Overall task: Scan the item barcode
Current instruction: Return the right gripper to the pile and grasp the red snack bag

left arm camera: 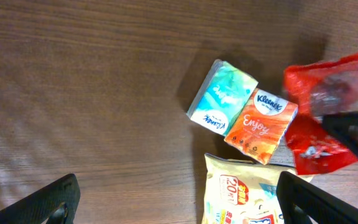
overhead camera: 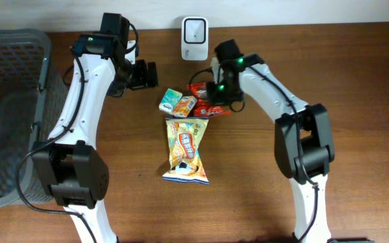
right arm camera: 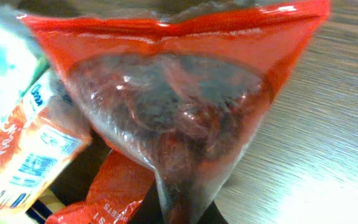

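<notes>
Fingers of the right gripper [overhead camera: 213, 100] are pinched shut on the red snack bag [right arm camera: 185, 106], which fills the wrist view right in front of them. An orange tissue pack [right arm camera: 23, 155] lies just to one side of the grip, and the white scanner [overhead camera: 194, 30] sits well beyond the fingertips at the far edge of the table [overhead camera: 356, 81]. On the left gripper [overhead camera: 152, 75] the fingers [left arm camera: 48, 202] stand wide apart around nothing, above bare wood, with the teal tissue pack [left arm camera: 222, 98] and a yellow snack bag [left arm camera: 247, 199] ahead of them, nearer the right-hand finger.
</notes>
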Robot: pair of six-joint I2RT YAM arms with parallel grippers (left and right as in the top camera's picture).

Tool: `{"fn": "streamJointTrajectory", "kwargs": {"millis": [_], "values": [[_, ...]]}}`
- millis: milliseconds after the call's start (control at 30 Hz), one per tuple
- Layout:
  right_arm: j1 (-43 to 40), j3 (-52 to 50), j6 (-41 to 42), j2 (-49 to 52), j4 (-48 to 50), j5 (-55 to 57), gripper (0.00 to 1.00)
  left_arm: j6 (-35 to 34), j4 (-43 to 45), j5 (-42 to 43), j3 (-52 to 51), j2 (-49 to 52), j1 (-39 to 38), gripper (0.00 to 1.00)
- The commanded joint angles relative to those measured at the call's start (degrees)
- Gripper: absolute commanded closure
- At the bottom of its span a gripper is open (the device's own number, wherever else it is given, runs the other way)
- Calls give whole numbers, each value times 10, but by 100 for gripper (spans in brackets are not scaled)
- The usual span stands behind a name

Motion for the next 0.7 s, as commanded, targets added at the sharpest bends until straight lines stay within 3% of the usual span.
{"fn": "streamJointTrajectory", "kwargs": {"millis": [0,167,333,467,667], "values": [[-50,28,4,-3,-15,-131,96,0,1,6,0,1,0,1],[-121,28,-11,-3,-23,-449,96,0,1,6,0,1,0,1],[-132,28,-37,-3,-23,-624,96,0,1,6,0,1,0,1],[-132,28,-50,-3,-21,-711,96,0,1,6,0,1,0,1],[-121,28,-48,-3,-33,-714,96,0,1,6,0,1,0,1]]}}
